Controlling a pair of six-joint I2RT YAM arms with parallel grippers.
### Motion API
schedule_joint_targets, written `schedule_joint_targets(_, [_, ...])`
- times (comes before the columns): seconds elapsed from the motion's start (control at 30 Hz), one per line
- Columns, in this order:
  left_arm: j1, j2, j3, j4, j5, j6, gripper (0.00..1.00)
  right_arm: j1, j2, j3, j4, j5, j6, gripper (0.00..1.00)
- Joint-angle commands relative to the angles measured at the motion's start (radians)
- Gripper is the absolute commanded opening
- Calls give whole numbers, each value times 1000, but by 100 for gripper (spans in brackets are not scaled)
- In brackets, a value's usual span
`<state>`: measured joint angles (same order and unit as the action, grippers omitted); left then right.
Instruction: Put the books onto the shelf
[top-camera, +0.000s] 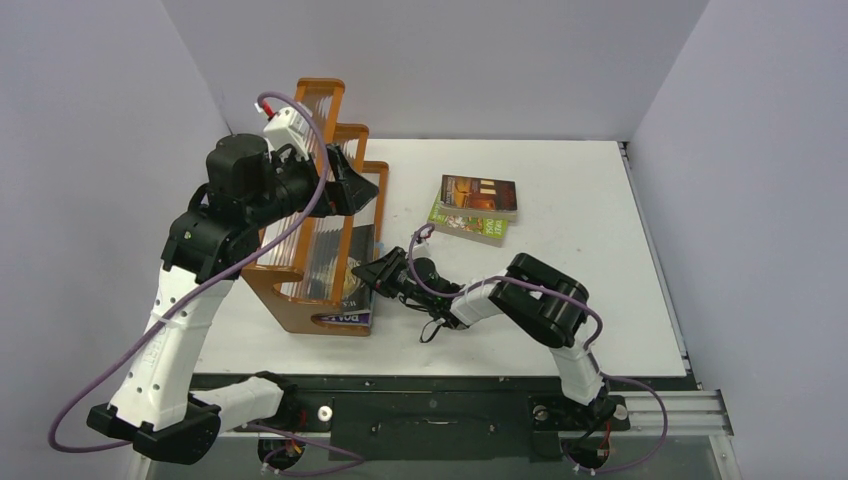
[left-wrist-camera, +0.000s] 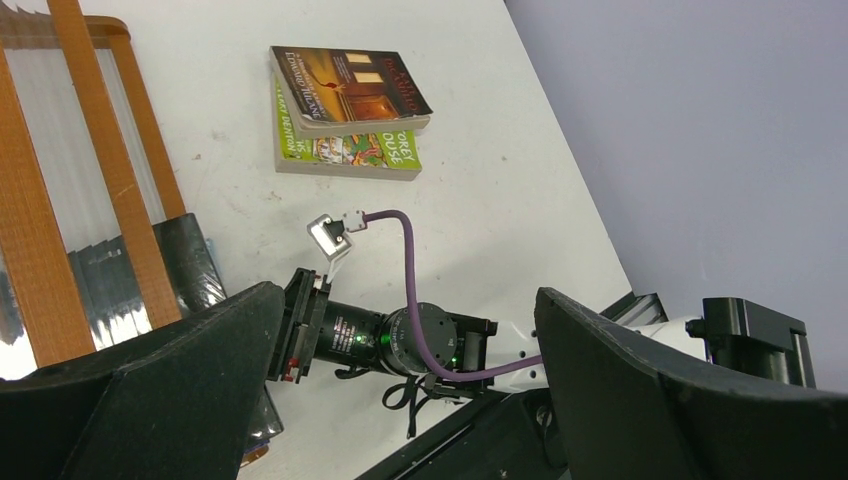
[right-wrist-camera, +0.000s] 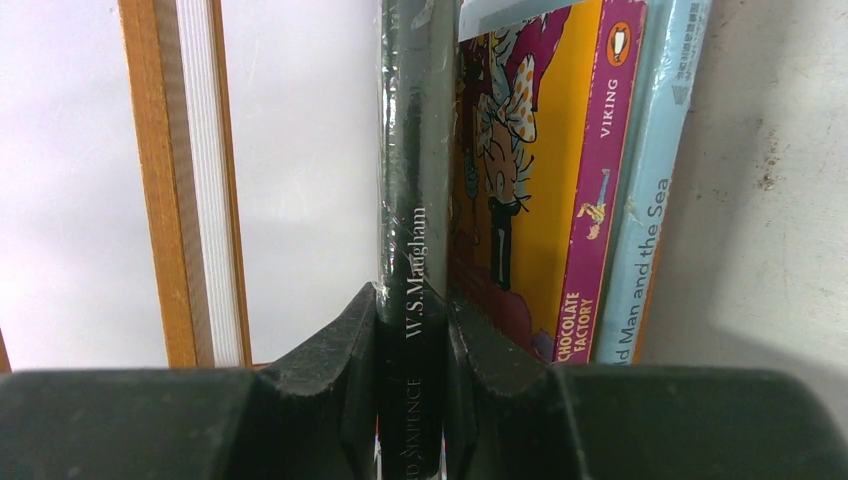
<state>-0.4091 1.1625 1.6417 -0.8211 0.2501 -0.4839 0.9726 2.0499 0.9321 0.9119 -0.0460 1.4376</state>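
Lying flat in shelf (top-camera: 300, 316): three books (right-wrist-camera: 505, 200)

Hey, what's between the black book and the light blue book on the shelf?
The orange and purple book, plus one jaw of the right gripper, which grips the black book. The light blue book is beyond. The right wrist view shows it.

White table (top-camera: 625, 250) (few smudges), plain lavender walls (top-camera: 450, 60).
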Motion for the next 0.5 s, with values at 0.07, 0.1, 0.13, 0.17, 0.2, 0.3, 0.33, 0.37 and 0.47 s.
schedule_joint_targets(0.07, [9,-9,4,51,22,-2,96,12,-23,13,100,2,-12,0])
schedule_joint_targets(0.1, [9,-7,4,52,22,-2,96,13,-26,10,96,1,-14,0])
schedule_joint_targets(0.13, [10,-7,2,55,24,-2,96,14,-28,9,94,0,-16,0])
schedule_joint_targets(0.17, [10,-5,0,57,24,-2,96,15,-30,9,88,-4,-18,0])
schedule_joint_targets(0.2, [10,-5,-2,59,27,-5,96,16,-31,9,85,-6,-20,0])
schedule_joint_targets(0.3, [10,-3,-7,67,36,-9,96,19,-46,6,61,-5,-36,3])
schedule_joint_targets(0.33, [10,-4,-8,69,37,-9,96,20,-57,1,41,-2,-42,9])
schedule_joint_targets(0.37, [10,-4,-9,70,37,-10,96,22,-65,-2,33,7,-54,12])
schedule_joint_targets(0.47, [10,-3,-11,71,37,-9,96,26,-105,-16,-20,34,-76,27])
